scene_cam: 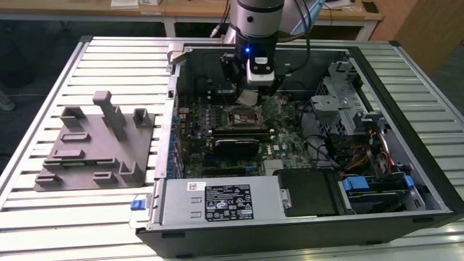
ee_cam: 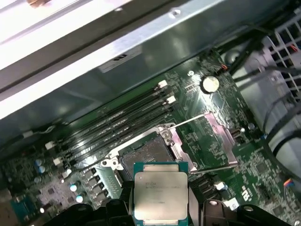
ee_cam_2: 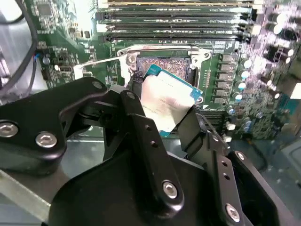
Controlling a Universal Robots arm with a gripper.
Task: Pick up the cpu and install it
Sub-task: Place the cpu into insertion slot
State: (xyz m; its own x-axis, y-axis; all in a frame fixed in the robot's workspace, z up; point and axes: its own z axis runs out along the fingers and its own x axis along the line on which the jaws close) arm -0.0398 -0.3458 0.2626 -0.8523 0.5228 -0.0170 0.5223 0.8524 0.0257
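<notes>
cpu [ee_cam_2: 167, 101] is pinched by its edges in the gripper [ee_cam_2: 164, 113], hanging tilted just above the open socket [ee_cam: 146, 153] on the motherboard [ee_cam: 188, 92]. Looks like the install step now, not the pickup. I'd say seating calls for levelling and squaring it to the socket.

Dim overall, bright glare on cpu [ee_cam_2: 167, 106]
</notes>
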